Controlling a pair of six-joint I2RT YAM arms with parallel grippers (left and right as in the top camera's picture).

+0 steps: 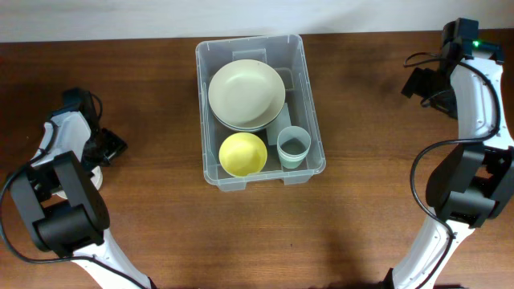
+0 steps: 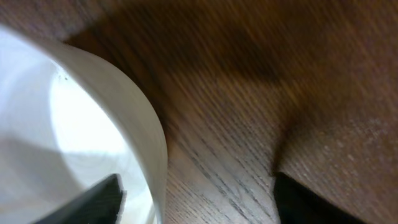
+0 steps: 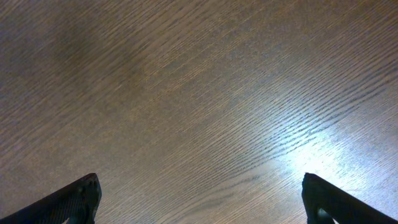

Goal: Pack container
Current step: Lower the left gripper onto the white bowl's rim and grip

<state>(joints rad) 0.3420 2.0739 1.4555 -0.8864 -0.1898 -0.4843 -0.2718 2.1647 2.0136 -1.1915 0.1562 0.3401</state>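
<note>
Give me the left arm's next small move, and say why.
Probably close the left gripper on the wall of the white bowl. In the left wrist view its jaws stand apart, one finger inside the bowl and the other outside over the wood, so the wall sits between them, not yet gripped.

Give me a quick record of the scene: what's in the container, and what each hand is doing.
container: clear, mid-table, no lid
inside: pale bowl, yellow bowl, grey cup
left hand: open, one finger on each side of a white vessel's wall
right hand: open over bare table, holding nothing
</note>
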